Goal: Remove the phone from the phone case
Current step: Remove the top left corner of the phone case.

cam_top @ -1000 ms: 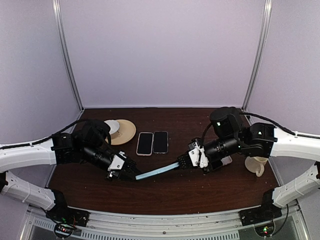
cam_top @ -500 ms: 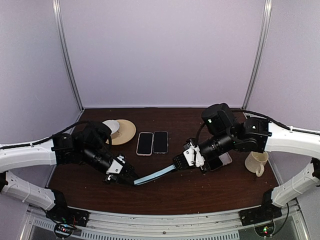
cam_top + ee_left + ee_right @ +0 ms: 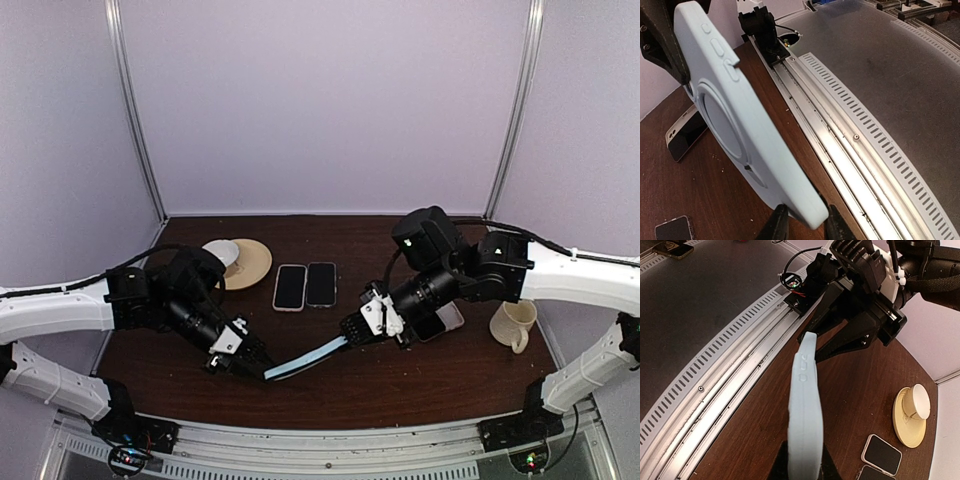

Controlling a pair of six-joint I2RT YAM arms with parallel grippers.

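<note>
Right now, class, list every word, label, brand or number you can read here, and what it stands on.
None: no text is readable in any view.
The phone case shows only raised buttons and a ring; the two side-by-side phones have dark, blank screens; the mug looks plain.

Top view high, from near edge, down onto table; wrist views close, opposed, sharing case.

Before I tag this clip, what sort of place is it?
Probably a lab robot cell: plain lilac wall panels on metal posts enclose a dark wooden table, with a slotted aluminium rail along its near edge.
</note>
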